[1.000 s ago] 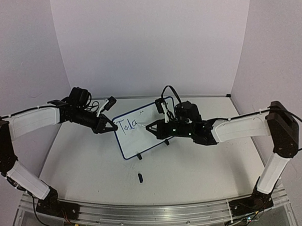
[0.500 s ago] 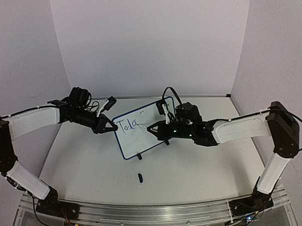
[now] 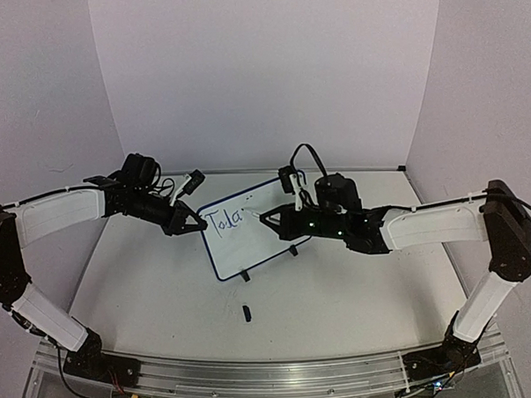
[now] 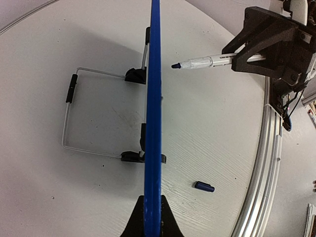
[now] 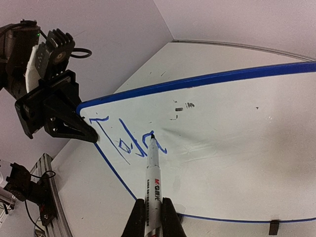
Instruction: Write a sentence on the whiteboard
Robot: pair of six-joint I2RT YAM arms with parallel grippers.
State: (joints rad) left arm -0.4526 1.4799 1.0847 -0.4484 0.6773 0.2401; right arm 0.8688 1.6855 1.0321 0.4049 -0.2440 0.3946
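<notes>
The whiteboard (image 3: 261,248) stands tilted on its clip feet at the table's middle. Blue marker letters reading "Toda" (image 3: 222,221) run along its upper left and also show in the right wrist view (image 5: 123,143). My left gripper (image 3: 197,227) is shut on the board's left edge; in the left wrist view the blue rim (image 4: 154,123) runs up from between its fingers (image 4: 168,222). My right gripper (image 3: 272,218) is shut on a white marker pen (image 5: 153,173). The pen's tip (image 4: 176,65) points at the board just past the "a", a small gap off the surface.
The pen's dark cap (image 3: 247,313) lies on the table in front of the board, also in the left wrist view (image 4: 204,186). The wire stand (image 4: 69,118) sticks out behind the board. An aluminium rail (image 3: 273,375) runs along the near table edge. Walls close the back and sides.
My right gripper has risen and shifted a little right with the pen, lifting the tip from the lower part of the "a" to just off the board. The left arm and board have not moved.
</notes>
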